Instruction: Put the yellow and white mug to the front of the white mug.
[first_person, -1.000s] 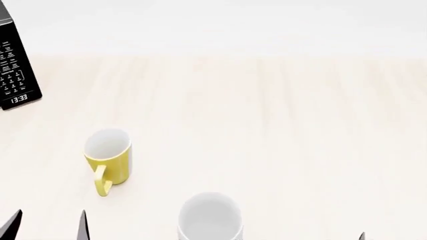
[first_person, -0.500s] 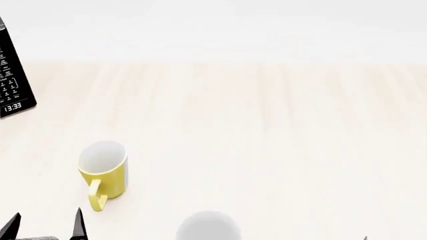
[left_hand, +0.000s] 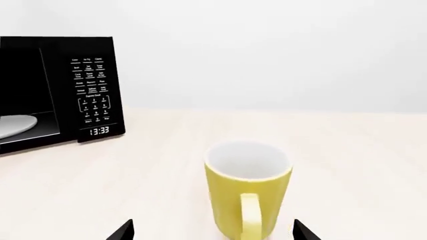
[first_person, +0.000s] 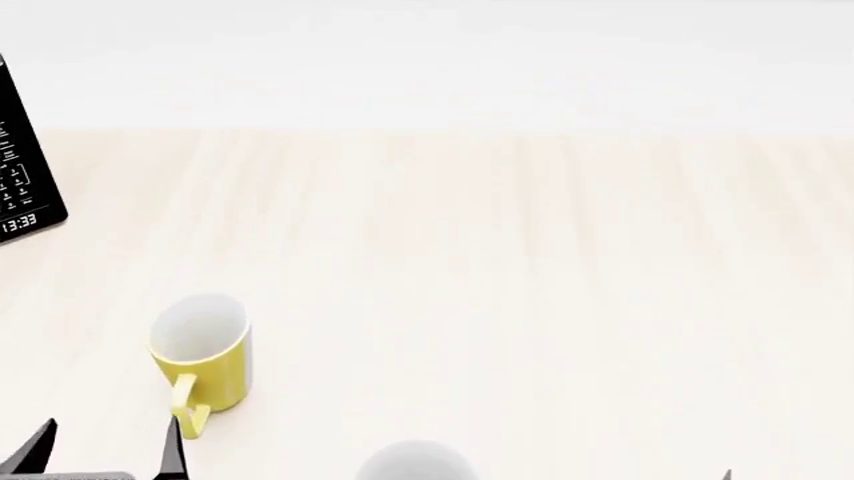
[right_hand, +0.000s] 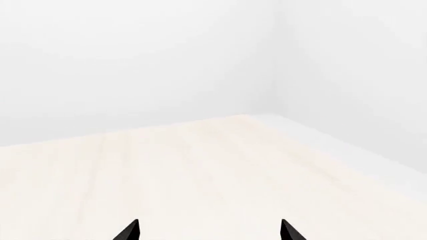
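Note:
The yellow and white mug (first_person: 203, 352) stands upright on the pale wooden table at the lower left of the head view, its yellow handle turned toward me. In the left wrist view the mug (left_hand: 248, 187) stands just ahead of the gap between my left gripper's tips. My left gripper (first_person: 107, 448) is open and empty, just short of the mug; it also shows in its wrist view (left_hand: 212, 232). Only the rim of the white mug (first_person: 416, 462) shows at the bottom edge of the head view. My right gripper (right_hand: 209, 231) is open over bare table; one fingertip (first_person: 725, 473) shows in the head view.
A black microwave (first_person: 24, 180) stands at the far left, its keypad and 13:33 clock showing; in the left wrist view the microwave (left_hand: 57, 90) lies beyond the mug to one side, a white plate (left_hand: 17, 125) inside. The table (first_person: 534, 260) ends at a pale wall.
The head view has shifted, so both mugs and the microwave sit lower and further left in frame. The white mug has slid almost out at the bottom. My left fingertips now stand beside the yellow mug's handle.

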